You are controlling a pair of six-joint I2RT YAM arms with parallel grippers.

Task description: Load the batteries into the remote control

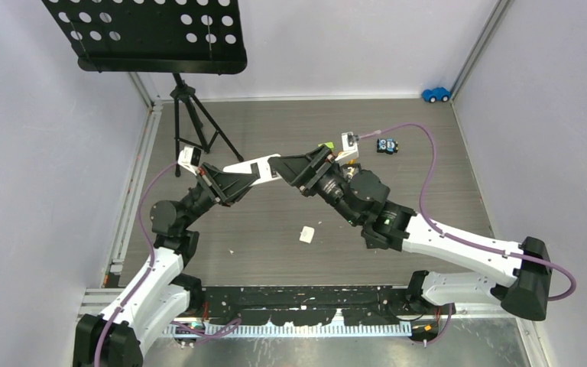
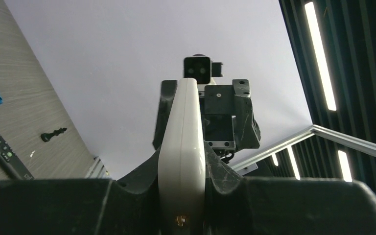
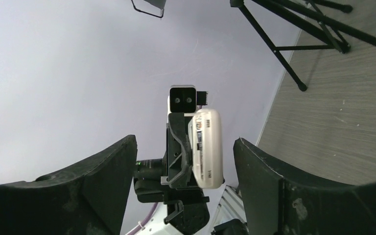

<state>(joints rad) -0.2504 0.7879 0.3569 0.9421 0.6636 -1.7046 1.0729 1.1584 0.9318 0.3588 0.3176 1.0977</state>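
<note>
Step in hand, as I read it: presenting the remote for loading. Left fingers [image 2: 54,205] are clamped narrow on the white remote [image 2: 182,142]. They hold it in the air over the middle of the grey surface [image 1: 260,248], free end aimed at the right arm. Right fingers [image 3: 103,181] are spread wide and hold nothing. The remote's end sits framed between them, close but apparently not touched.

Remote: slim, rounded white shell, edge-on to the left wrist camera. From the right wrist, one face shows a recess with dark and red print, likely the open battery bay. Can't tell if a cell sits in it. A small white piece [image 1: 306,235] lies on the surface below, possibly the cover.

No batteries made out in any view. Next move, by my reckoning: the right arm fetches a cell, or presses one home, against a steady left hold.
</note>
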